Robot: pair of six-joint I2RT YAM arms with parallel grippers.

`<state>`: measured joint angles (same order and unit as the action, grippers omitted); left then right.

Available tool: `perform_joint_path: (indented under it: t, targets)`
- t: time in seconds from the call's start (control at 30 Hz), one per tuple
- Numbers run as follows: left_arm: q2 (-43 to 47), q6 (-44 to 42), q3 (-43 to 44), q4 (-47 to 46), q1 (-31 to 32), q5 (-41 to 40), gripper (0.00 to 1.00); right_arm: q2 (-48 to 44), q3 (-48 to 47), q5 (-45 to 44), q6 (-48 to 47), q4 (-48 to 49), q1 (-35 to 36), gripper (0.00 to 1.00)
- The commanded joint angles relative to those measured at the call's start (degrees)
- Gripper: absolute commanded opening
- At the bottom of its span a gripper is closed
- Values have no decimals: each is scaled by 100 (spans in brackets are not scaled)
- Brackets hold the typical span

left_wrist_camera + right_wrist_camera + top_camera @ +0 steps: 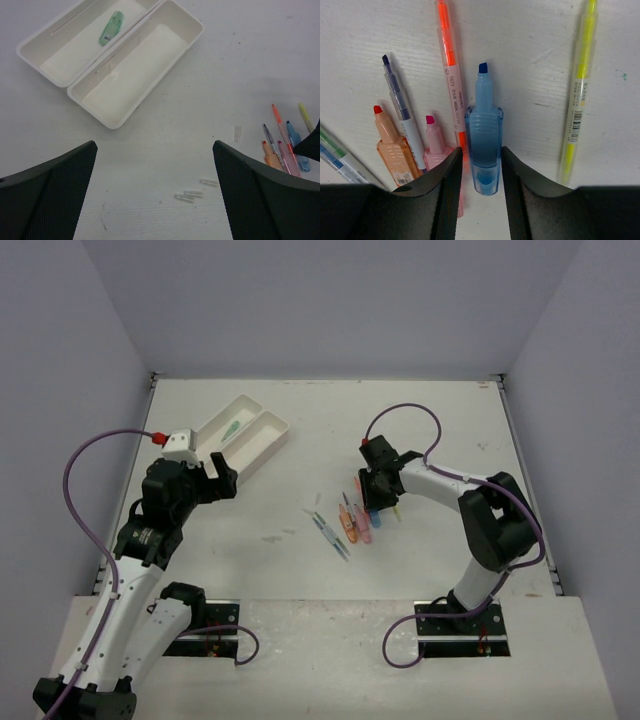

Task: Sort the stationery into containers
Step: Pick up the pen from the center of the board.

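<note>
Two white trays (262,435) sit side by side at the back left; the left tray (30,55) holds a green marker (111,28), and the right tray (185,42) has nothing in it. My left gripper (154,147) is open and empty above the table, near the trays. My right gripper (481,152) is down at the pile of stationery (352,522), its jaws part open around a blue marker (484,130) lying on the table. Beside it lie a pink marker (435,137), an orange marker (395,152), a thin orange highlighter (450,70), a blue-grey pen (400,107) and a yellow highlighter (579,95).
Three small clear caps (192,194) lie on the table between my left fingers, and another (237,132) lies nearer the pile. More thin pens (330,533) lie left of the markers. Grey walls enclose the table on three sides.
</note>
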<state>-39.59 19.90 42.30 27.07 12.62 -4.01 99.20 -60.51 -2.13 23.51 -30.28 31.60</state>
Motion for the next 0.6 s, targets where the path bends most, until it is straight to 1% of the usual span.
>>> perform_joint_path:
  t: [0.0, 0.57]
  targets:
    - [47, -154, -20, -228, 57, 67, 100, -34, -43, -107, 83, -70, 39, 38]
    - [-28, -171, -29, -237, 180, 146, 100, -288, 151, 47, 98, -1, 16, 40]
